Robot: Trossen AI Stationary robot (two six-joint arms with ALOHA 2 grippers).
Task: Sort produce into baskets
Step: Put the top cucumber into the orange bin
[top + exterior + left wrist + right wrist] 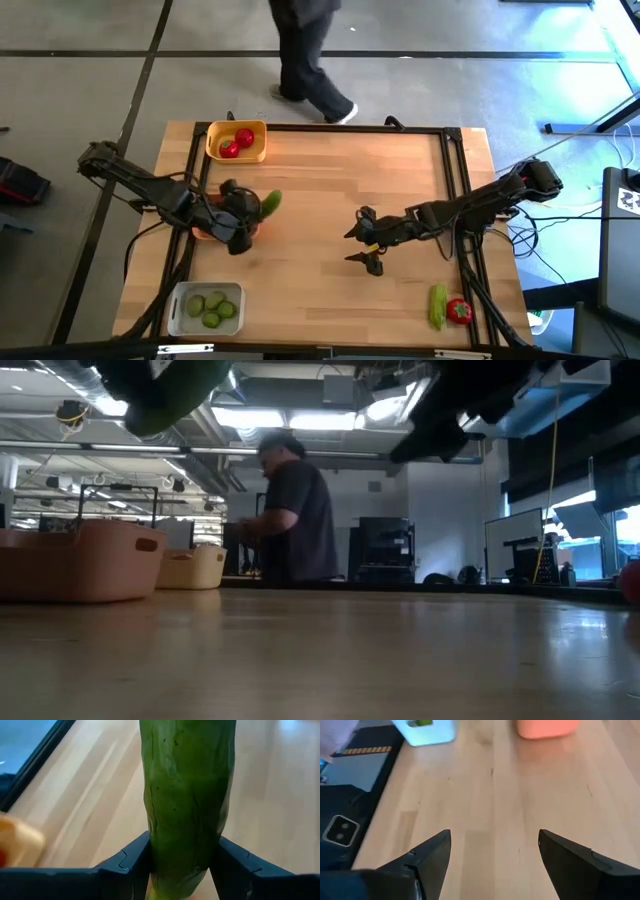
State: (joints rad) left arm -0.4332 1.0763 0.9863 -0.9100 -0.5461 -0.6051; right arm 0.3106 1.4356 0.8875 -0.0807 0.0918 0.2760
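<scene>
My left gripper (252, 212) is shut on a green cucumber (270, 203), above the orange basket (210, 232), which the arm mostly hides. In the low view the cucumber (175, 395) hangs high above the orange basket (75, 560). My right gripper (358, 243) is open and empty above the middle of the table (330, 170). The yellow basket (237, 141) at the far left holds two red tomatoes (237, 143). The white basket (205, 308) at the near left holds several limes (212, 307). A second cucumber (438, 305) and a tomato (459, 311) lie on the table at the near right. My left gripper pinches the cucumber near one end (182, 865) between its two fingers (132, 865), which press on opposite sides. The cucumber reaches forward past the fingertips, toward the table's right and far side. It is lifted clear of the table and the basket.
A person (305, 55) walks past beyond the table's far edge and also shows in the low view (290, 515). A black frame (455, 170) runs along the table's edges. The right wrist view shows the white basket (427, 730) and the orange basket (545, 727) ahead across bare wood.
</scene>
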